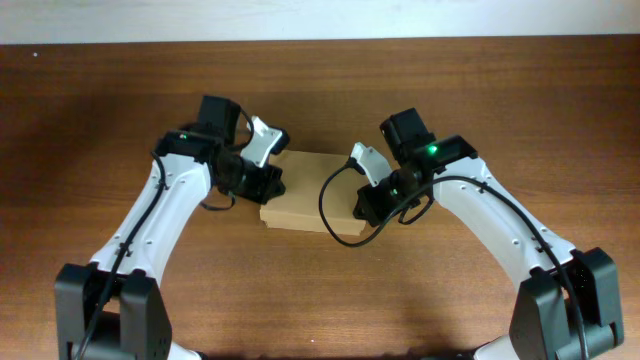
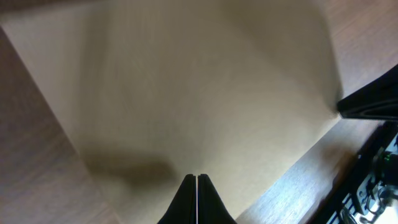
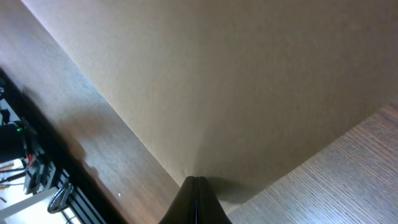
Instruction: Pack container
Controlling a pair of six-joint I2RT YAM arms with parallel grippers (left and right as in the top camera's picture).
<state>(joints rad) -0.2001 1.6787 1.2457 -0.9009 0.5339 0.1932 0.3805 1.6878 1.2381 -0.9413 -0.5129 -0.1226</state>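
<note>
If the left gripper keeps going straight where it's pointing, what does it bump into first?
The container. The shut left gripper points right at its flat tan top, and it looks very close, though depth is hard to judge.

**Box mostly covered or cropped in all three views**

Overhead: both ends of the box (image 1: 305,195) sit under the left arm (image 1: 160,220) and right arm (image 1: 500,215). Fingertips are hidden beneath the wrists, and the arm bases are cut off by the bottom edge.

Left wrist: the box is blurred and runs off the top. The left gripper (image 2: 196,180) is cropped at the bottom. Dark hardware (image 2: 373,102) is cropped at the right.

Right wrist: the box runs off the top and right. It is unclear whether the right gripper (image 3: 196,182) touches the cardboard.
</note>
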